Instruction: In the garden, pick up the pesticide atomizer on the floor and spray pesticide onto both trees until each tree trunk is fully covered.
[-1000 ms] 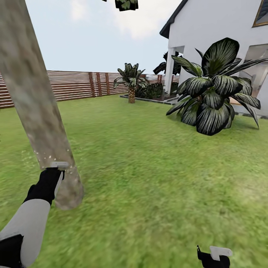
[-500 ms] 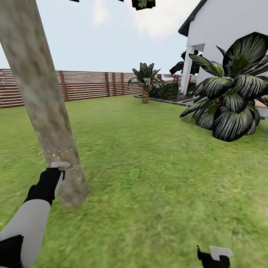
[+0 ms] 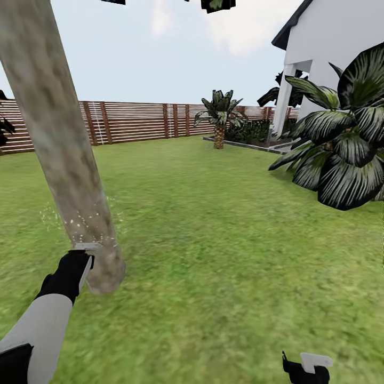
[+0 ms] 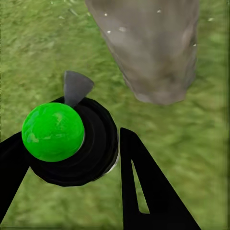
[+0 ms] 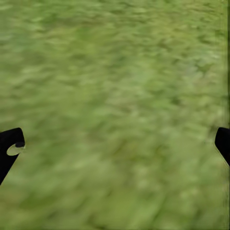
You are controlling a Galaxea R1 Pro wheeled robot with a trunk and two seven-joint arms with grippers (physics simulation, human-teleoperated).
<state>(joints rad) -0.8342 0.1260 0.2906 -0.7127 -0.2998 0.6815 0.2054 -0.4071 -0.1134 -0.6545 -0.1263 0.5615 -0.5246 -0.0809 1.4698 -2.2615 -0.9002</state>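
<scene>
Left gripper (image 4: 72, 158) grasps the atomizer (image 4: 67, 139), aimed at the trunk (image 3: 64, 154) at ten o'clock. White specks dot only its base. Right gripper (image 5: 115, 143) hangs released.

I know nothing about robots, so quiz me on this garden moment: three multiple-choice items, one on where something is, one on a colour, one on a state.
1. Where is the thick tree trunk?
A. Just past the left gripper
B. Against the white house
C. Beside the fence

2. What colour is the ball topping the atomizer?
A. Red
B. Green
C. Blue

3. How is the right gripper?
A. Shut on a leaf
B. Holding a bottle
C. Open over grass

Answers: 1 A, the trunk rises right beyond that gripper. 2 B, the left wrist view shows a bright green ball. 3 C, its fingers stand wide apart with only lawn between.
</scene>
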